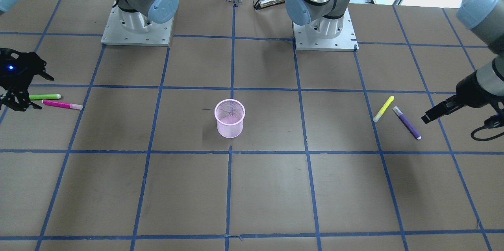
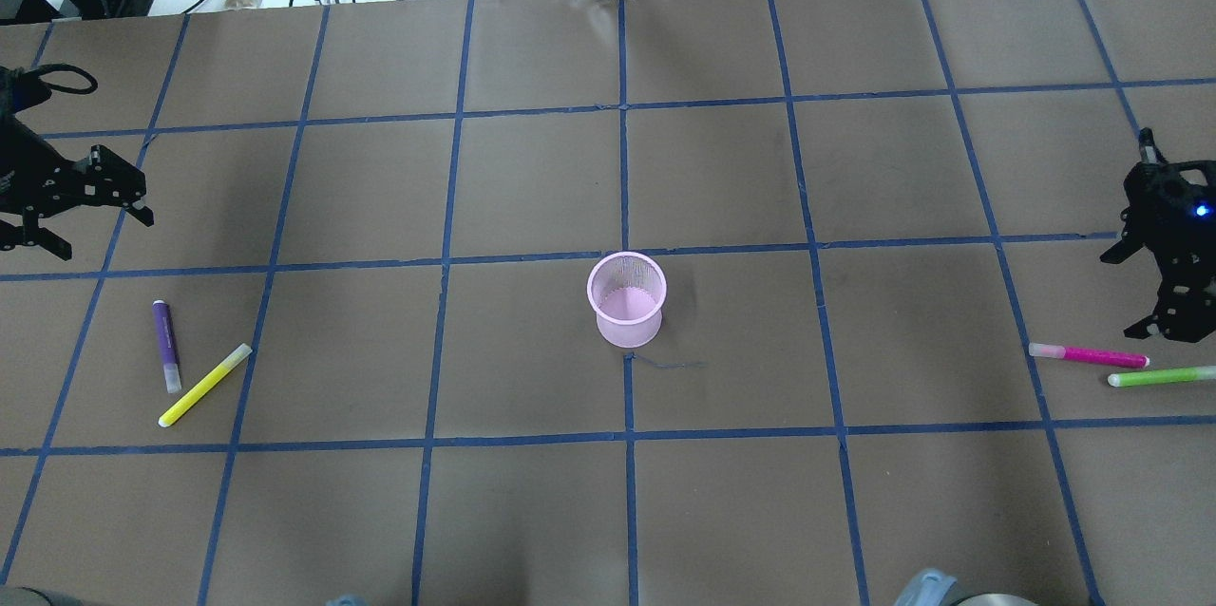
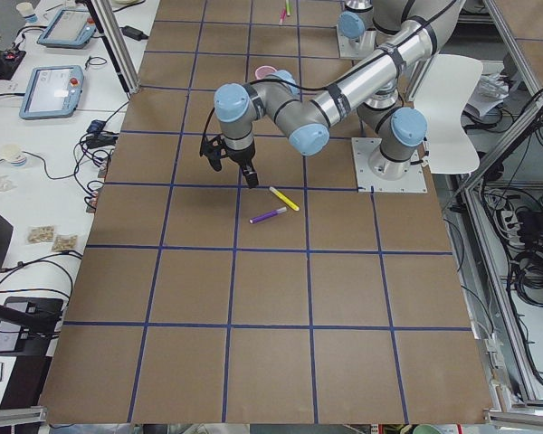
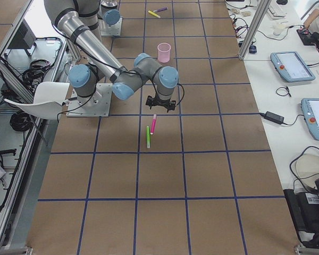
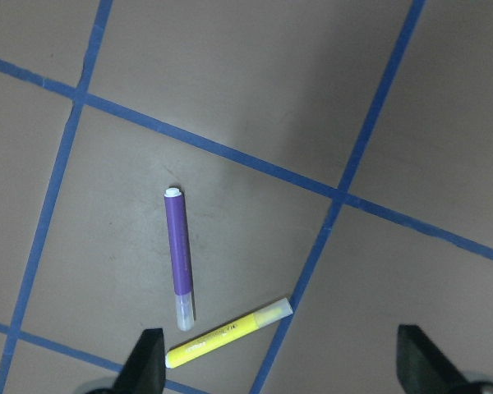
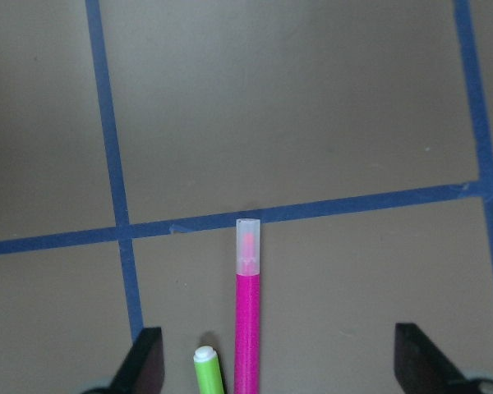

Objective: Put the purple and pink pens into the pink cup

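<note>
The pink mesh cup (image 1: 230, 119) (image 2: 626, 300) stands upright at the table's middle and looks empty. The purple pen (image 2: 166, 345) (image 5: 178, 254) lies flat on the robot's left side. My left gripper (image 2: 95, 228) (image 5: 283, 365) hovers open and empty, set back from the purple pen. The pink pen (image 2: 1092, 356) (image 6: 247, 320) lies flat on the robot's right side. My right gripper (image 2: 1130, 293) (image 6: 281, 361) is open and empty above the pink pen's rear end, which shows between the jaws in the right wrist view.
A yellow pen (image 2: 204, 385) (image 5: 228, 333) lies just beside the purple one. A green pen (image 2: 1161, 376) (image 6: 208, 371) lies next to the pink one. Both arm bases (image 1: 138, 26) (image 1: 325, 26) stand on the robot's edge of the table. Blue tape grids the brown table.
</note>
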